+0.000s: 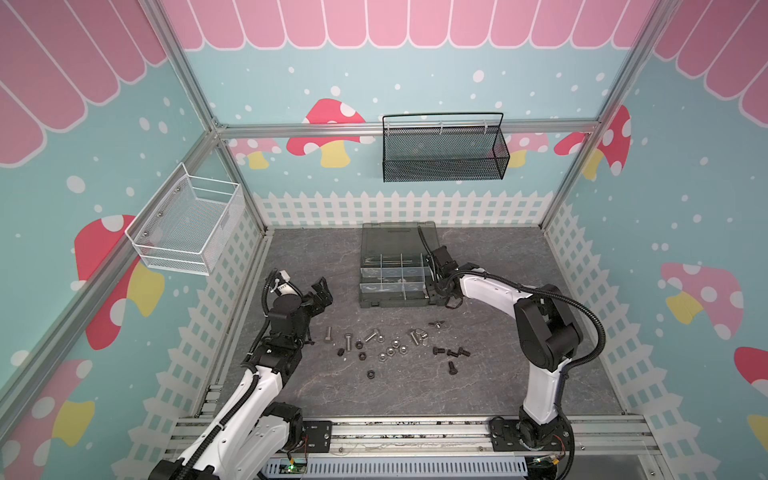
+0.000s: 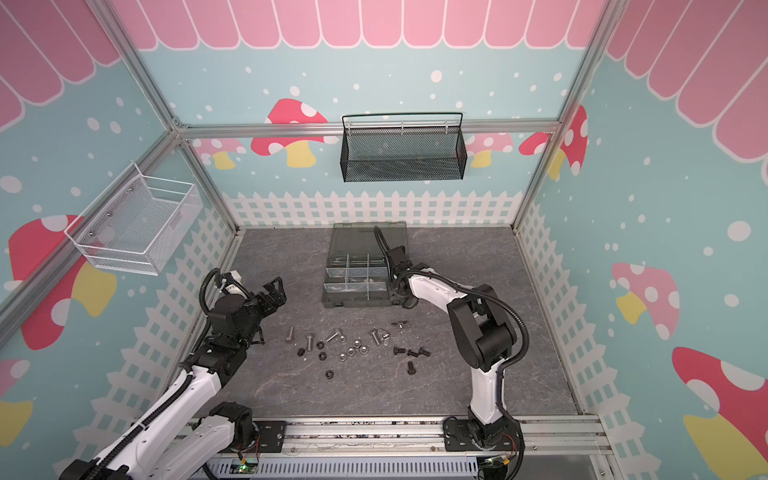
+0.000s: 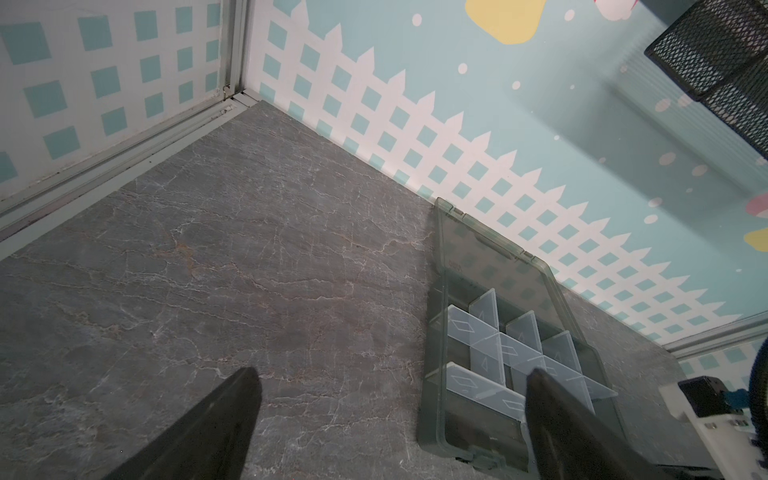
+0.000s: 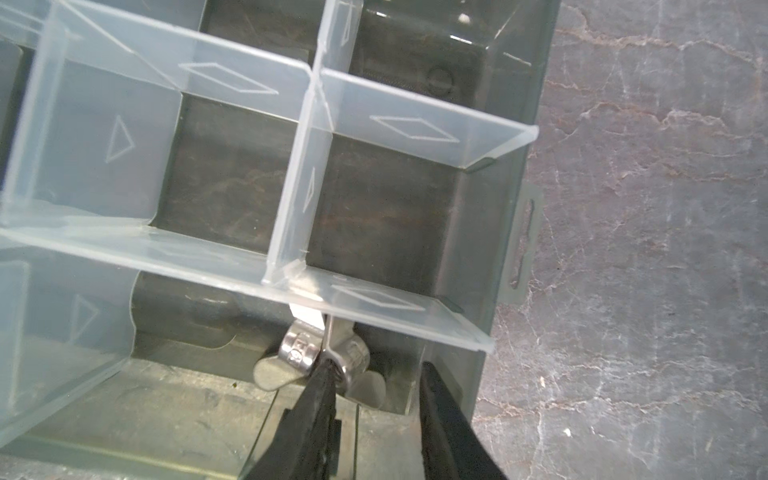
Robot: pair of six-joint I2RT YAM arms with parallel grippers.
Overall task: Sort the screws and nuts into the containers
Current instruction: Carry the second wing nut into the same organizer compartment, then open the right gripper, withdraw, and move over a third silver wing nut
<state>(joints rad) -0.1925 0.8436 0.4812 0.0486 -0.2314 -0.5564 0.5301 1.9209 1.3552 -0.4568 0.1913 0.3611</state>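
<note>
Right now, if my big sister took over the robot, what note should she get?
Left gripper: open, holding nothing, over bare table beside the dark grey plastic organiser case.
Right gripper: open, at the case's near right corner compartment, just above the silver wing nuts lying in it.
Done: those wing nuts are sorted.
Left: loose on the grey marbled table are silver hex-head screws, short black screws, silver hex nuts, black nuts and one more wing nut.
</note>
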